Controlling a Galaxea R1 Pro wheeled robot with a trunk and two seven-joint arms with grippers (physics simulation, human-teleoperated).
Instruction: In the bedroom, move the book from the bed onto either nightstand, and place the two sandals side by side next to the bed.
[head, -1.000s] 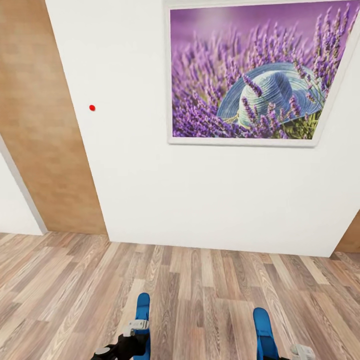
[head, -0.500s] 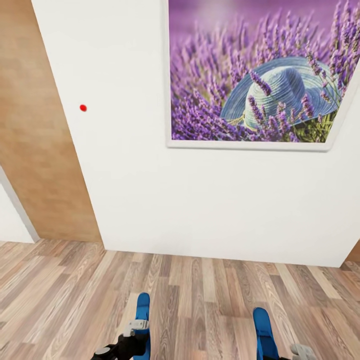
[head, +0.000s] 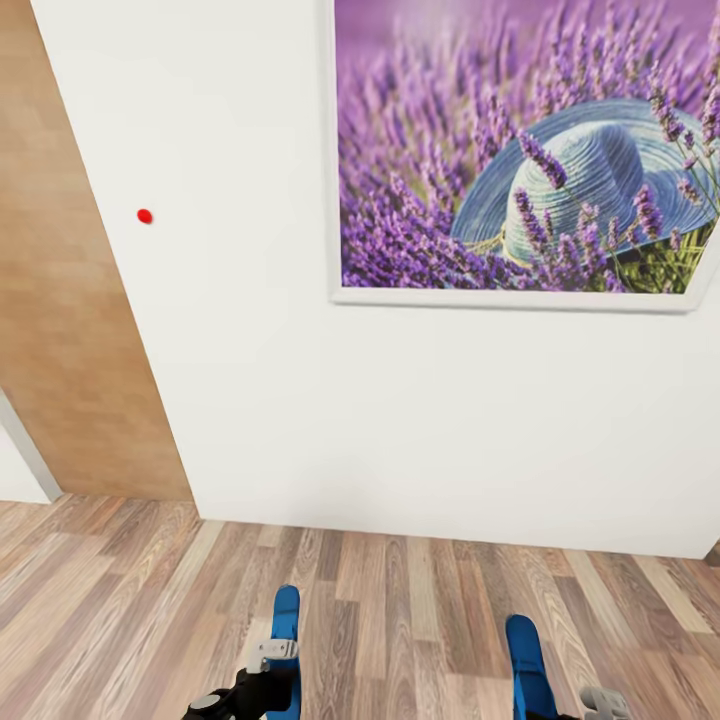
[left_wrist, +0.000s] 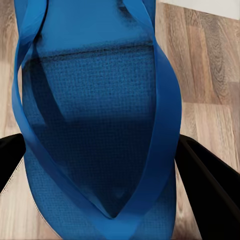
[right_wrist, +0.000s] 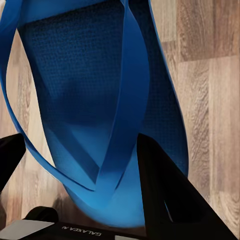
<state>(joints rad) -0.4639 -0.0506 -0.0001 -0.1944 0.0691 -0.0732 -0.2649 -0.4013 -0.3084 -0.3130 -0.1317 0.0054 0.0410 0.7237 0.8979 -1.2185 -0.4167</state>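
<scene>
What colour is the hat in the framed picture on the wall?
Pale blue, among purple lavender. The framed picture shows best in the head view.

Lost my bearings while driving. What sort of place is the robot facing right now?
Likely a room or hallway inside a home: a white wall close ahead, a large framed lavender picture hung on it, and a wood-plank floor. Each gripper carries a blue sandal: left sandal, right sandal.

Evenly and brightly lit, with no glare. Soft shading on the white wall (head: 400, 430) above the floor (head: 120, 590). Wall lines skewed toward picture edges. Wrist views slightly grainy.
</scene>
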